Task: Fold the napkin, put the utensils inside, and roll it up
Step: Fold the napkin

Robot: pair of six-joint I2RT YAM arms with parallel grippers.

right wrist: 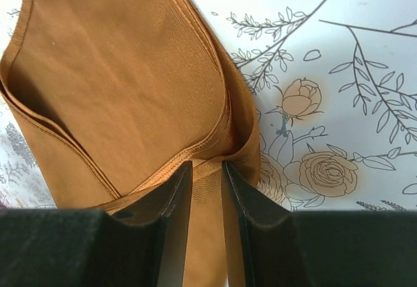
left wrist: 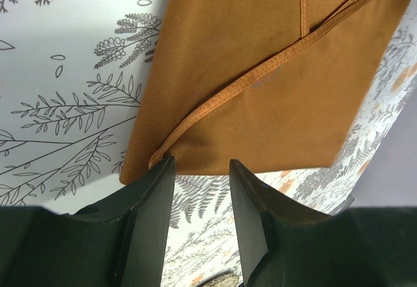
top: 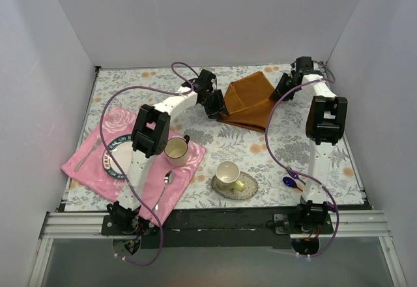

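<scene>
1. Napkin (top: 251,101) lies folded at far mid-right of desk (top: 130,85), close to back wall. You've bare desk on its near side.
2. L pincer (left wrist: 202,166): moderately open, one fingertip touching napkin's corner, holds nothing. R pincer (right wrist: 207,166): nearly closed, at napkin's hem.
3. One napkin corner points to far wall; long axis unclear.

- Overhead: bright, even white light bouncing off the walls (top: 215,13); shadows on the table (top: 241,147) are soft and faint.
- Left wrist: the napkin (left wrist: 260,72) is sharp with a gentle sheen and no glare; the left gripper (left wrist: 202,164) is dark and slightly soft; the lower right corner blurs out.
- Right wrist: the weave is crisp; the right gripper (right wrist: 206,166) is near-black, its detail lost.
</scene>
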